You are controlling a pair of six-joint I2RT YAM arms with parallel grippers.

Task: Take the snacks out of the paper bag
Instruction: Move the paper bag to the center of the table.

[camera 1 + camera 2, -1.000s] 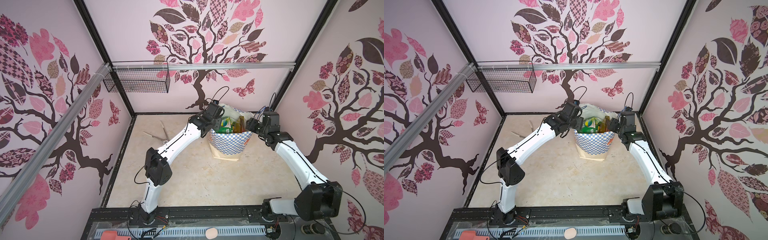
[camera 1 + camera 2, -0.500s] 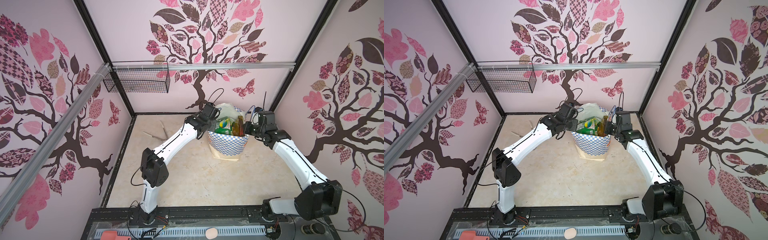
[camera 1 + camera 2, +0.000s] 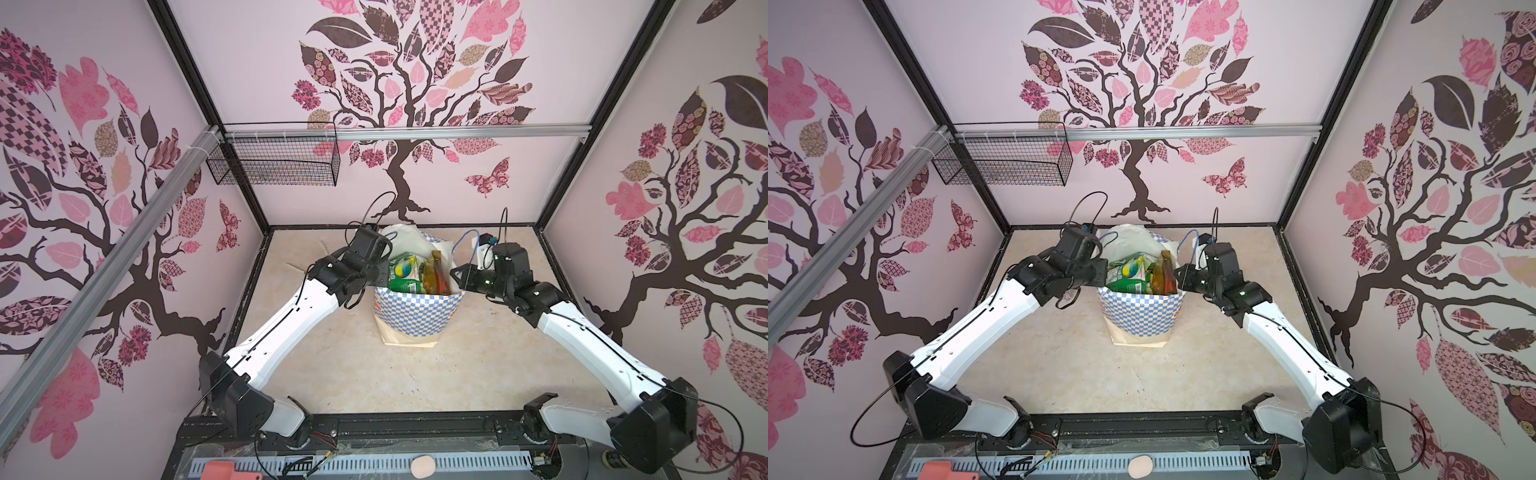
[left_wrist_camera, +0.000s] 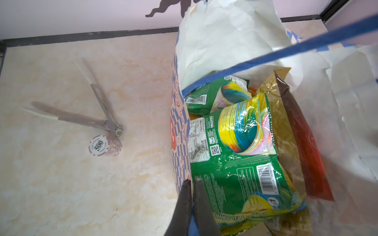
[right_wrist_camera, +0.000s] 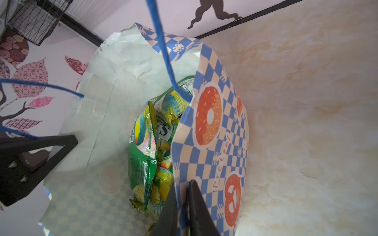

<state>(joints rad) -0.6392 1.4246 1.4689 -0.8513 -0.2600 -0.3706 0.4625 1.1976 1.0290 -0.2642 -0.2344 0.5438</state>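
My left gripper (image 4: pixel 192 183) is clenched on the rim of the paper bag (image 3: pixel 417 311) at 1 side. My right gripper (image 5: pixel 183 185) pinches the opposite wall, and each has 1 finger inside and 1 outside. The bag stands upright on the table (image 3: pixel 332 365) near the back wall, with the snacks (image 4: pixel 235 173), green and gold, packed inside it. To do this well, I judge I should draw the 2 walls gently apart, without tearing the paper or tipping the bag. That should open the mouth wide enough to lift a packet out.

Green packet (image 4: pixel 241 183) reads "MANGO TEA &", poker chip (image 4: pixel 98 145) "500", paper bag (image 5: pixel 221 143) apparently "Pretzel".
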